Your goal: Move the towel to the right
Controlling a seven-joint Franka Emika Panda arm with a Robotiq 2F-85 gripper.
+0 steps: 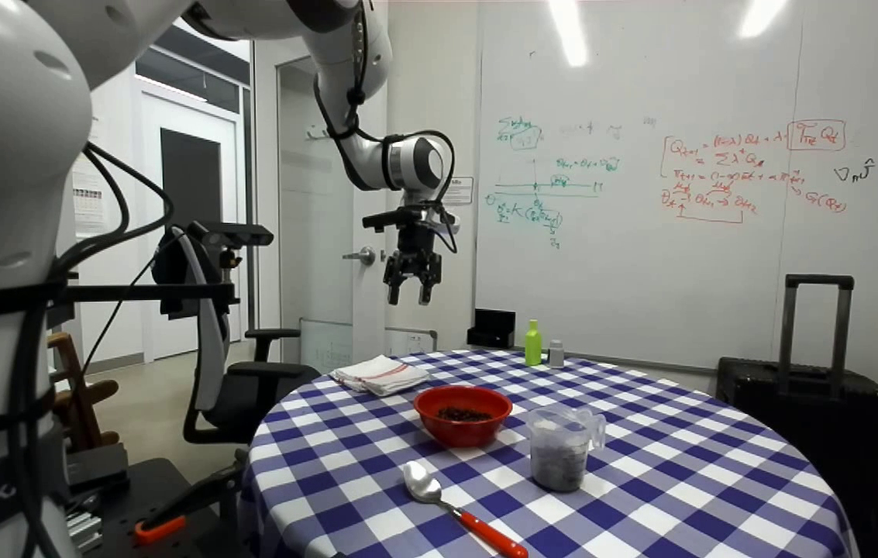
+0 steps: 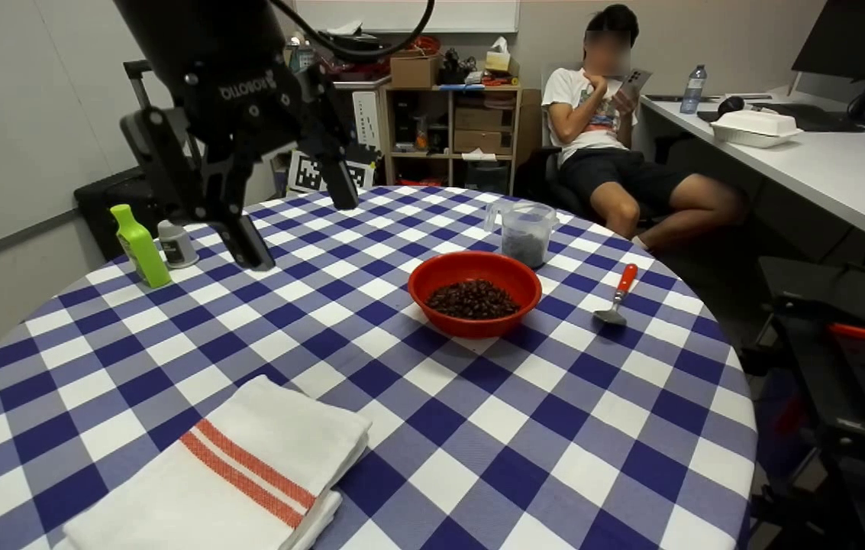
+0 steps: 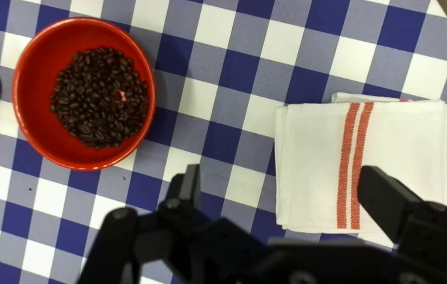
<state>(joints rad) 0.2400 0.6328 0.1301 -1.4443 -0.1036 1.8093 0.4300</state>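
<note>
Towel: lay folded flat near the far-left edge of the round table, as I saw it in an exterior view; two red stripes showed on top, and in the wrist view an under-layer stuck out past one side.
Gripper: I had it well above the table, fingers spread wide, nothing held between them.
Red bowl: sat farther in from the edge than the towel and apart from it, dark beans heaped inside.
Checked cloth: covered the table to its edge; in the wrist view I saw one finger over it between towel and bowl, while the other finger hid part of the towel from me.
Clear jug: stood near the bowl, handle toward the right edge in an exterior view; I could not tell what its grey contents were.
Spoon: rested near the right edge in an exterior view, red-handled.
Green bottle: stood upright by the far edge in an exterior view, a small grey container just beside it.
</note>
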